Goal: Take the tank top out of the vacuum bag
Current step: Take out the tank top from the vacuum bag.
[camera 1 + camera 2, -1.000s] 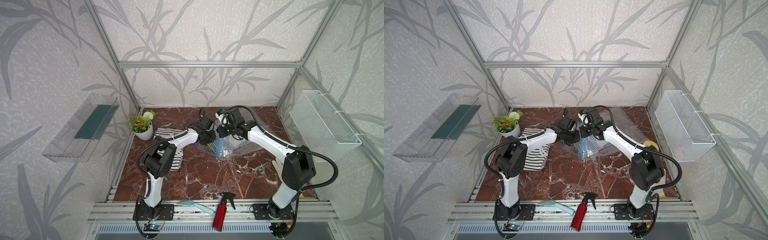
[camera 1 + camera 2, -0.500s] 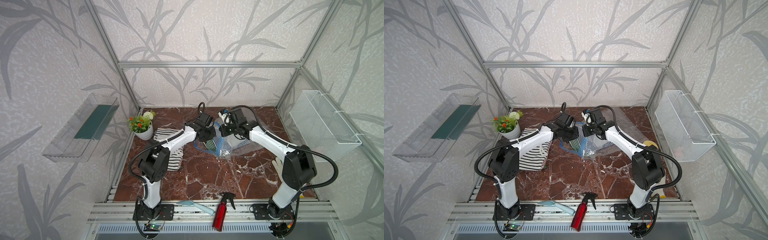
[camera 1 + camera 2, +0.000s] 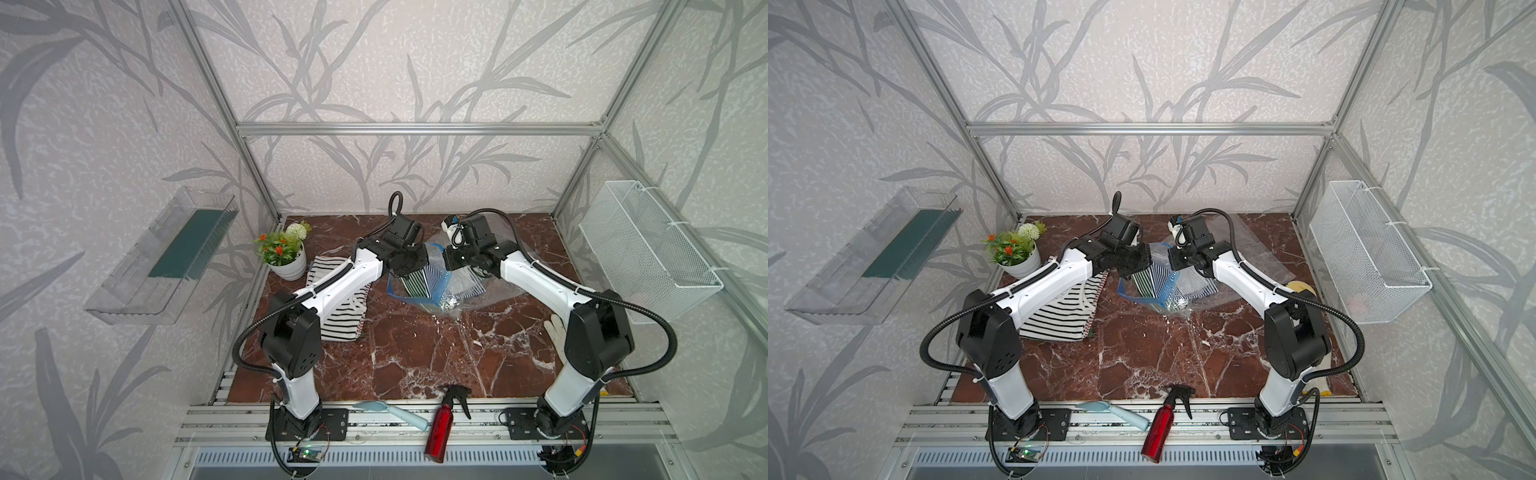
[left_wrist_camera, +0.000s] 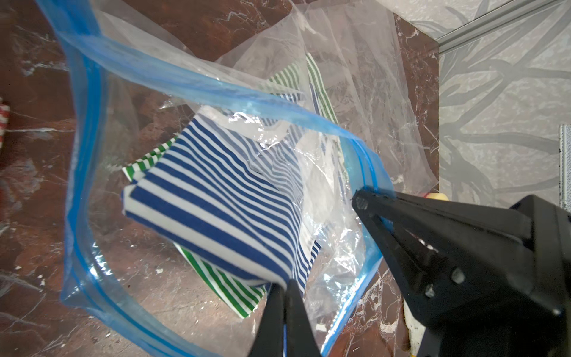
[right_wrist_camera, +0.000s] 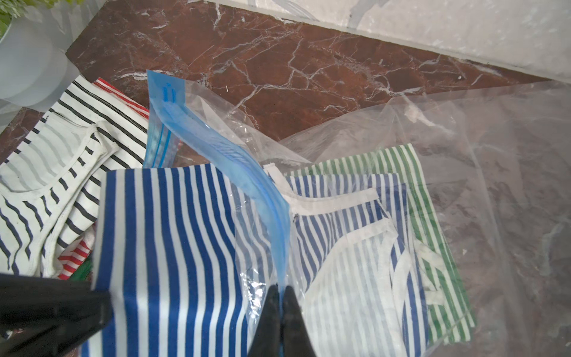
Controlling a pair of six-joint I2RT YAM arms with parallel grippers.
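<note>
Tank top (image 4: 216, 197) in jaws, wrist-view only

potted flowers (image 3: 286, 266) | red spray bottle (image 3: 440, 428) | pale-blue brush (image 3: 395, 413) | wire basket (image 3: 648, 257) | clear wall shelf (image 3: 166, 257)

My top views are bright, with soft, faint shadows. The bars (image 3: 415, 129) lean out at the edges. My left wrist view shows white glare on the bag (image 4: 355, 92). The pot (image 5: 27, 71), upper left in my right wrist view, is blurry.
</note>
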